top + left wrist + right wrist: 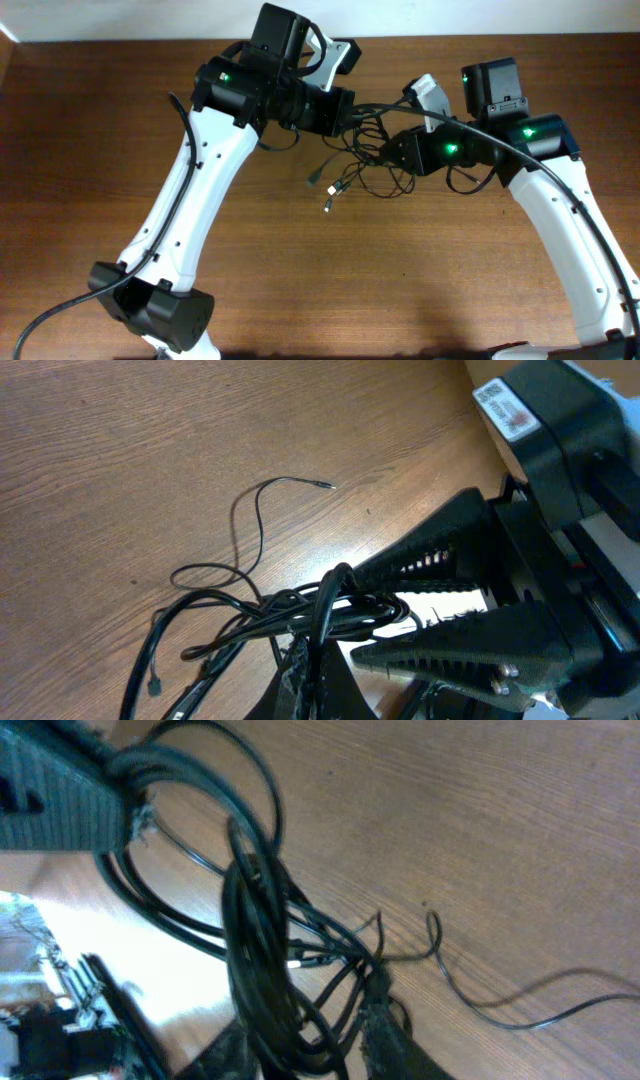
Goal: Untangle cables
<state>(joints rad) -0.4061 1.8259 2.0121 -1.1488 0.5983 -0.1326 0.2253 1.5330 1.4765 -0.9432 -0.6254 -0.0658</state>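
The cables [365, 160] are a bunch of thin black cords held above the wooden table between my two grippers. Three loose plug ends [320, 190] trail toward the front left. My left gripper [348, 108] is shut on strands at the bunch's back left. In the left wrist view its fingers [322, 675] pinch cords [250, 610] that loop out to the left. My right gripper [392, 150] is closing on the bunch from the right. The right wrist view shows a thick loop of cords [255, 920] between its fingers [310, 1055]. The two grippers are close together.
A single thin strand [255, 510] hangs loose above the table [100, 150], ending in a small tip. It also shows in the right wrist view [500, 1010]. The left arm's base [160, 310] stands at the front left. A pale wall borders the table's far edge.
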